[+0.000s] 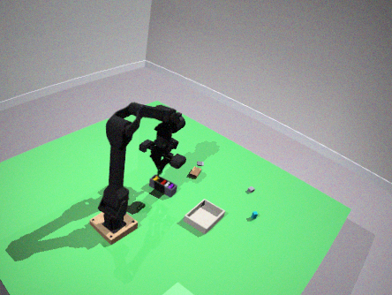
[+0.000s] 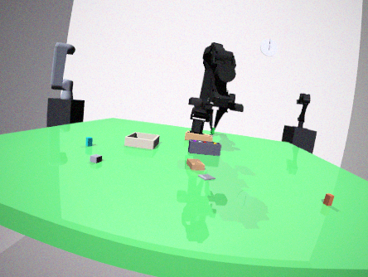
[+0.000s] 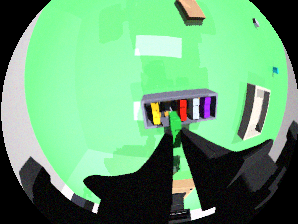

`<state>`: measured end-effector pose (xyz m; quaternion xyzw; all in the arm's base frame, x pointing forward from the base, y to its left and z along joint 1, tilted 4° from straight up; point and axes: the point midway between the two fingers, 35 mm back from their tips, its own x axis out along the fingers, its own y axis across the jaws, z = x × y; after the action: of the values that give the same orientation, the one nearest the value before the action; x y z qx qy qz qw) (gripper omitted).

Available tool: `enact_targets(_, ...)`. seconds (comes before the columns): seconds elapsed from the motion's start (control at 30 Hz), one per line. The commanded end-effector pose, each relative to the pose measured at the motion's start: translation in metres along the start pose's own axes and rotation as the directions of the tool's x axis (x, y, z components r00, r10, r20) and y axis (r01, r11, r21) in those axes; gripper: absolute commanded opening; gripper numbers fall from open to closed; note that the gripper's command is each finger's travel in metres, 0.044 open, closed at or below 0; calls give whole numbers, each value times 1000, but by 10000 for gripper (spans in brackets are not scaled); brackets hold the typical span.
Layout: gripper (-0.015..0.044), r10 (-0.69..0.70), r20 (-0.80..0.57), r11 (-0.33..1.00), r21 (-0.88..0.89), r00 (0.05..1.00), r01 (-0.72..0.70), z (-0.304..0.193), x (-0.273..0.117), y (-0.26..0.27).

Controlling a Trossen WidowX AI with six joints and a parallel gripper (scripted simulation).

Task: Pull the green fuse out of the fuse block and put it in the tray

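One arm, one gripper (image 1: pixel 162 168) – fingers were clamped on the green fuse (image 3: pixel 173 123), which sat at the fingertips above the fuse block (image 1: pixel 162 185), clear of its slots. In the wrist view the block (image 3: pixel 180 107) held four remaining fuses: one yellow (image 3: pixel 156 112), one red (image 3: pixel 184 108), one white (image 3: pixel 196 107), one purple (image 3: pixel 208 106); the slot between yellow and red looked vacant, with the green fuse hanging in front of it. One tray (image 1: pixel 205 215) sat well apart from the block, nearer the front of the mat, nothing visible inside it. Loose items on the mat: one brown slab (image 1: pixel 195 171), one thin grey plate (image 1: pixel 199 163) just beyond it, one small grey cube (image 1: pixel 251 190), one teal block (image 1: pixel 254 215). Nothing lay between block and tray. The exterior view added one orange block (image 2: pixel 328 199) off to the side, plus two other machines on dark pedestals behind the mat – a grey one (image 2: pixel 62 66) and a small black one (image 2: pixel 303 109) – none of which the top view showed. In the exterior view the fuse (image 2: pixel 212 131) showed only as a tiny green speck above the block (image 2: pixel 204 148); the top view hid it behind the fingers, so only the wrist camera showed its place clearly.
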<state>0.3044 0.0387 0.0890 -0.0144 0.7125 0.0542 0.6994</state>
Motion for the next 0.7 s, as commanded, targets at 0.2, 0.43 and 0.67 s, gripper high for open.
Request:
enact_targets(0.2, 0, -7, 5, 1000, -4, 1000, 7, 4, -8, -14)
enact_targets(0.43, 0, -12, 7, 1000, -4, 1000, 12, 8, -9, -54)
enact_targets(0.67, 0, -17, 7, 1000, -4, 1000, 17, 8, -10, -94)
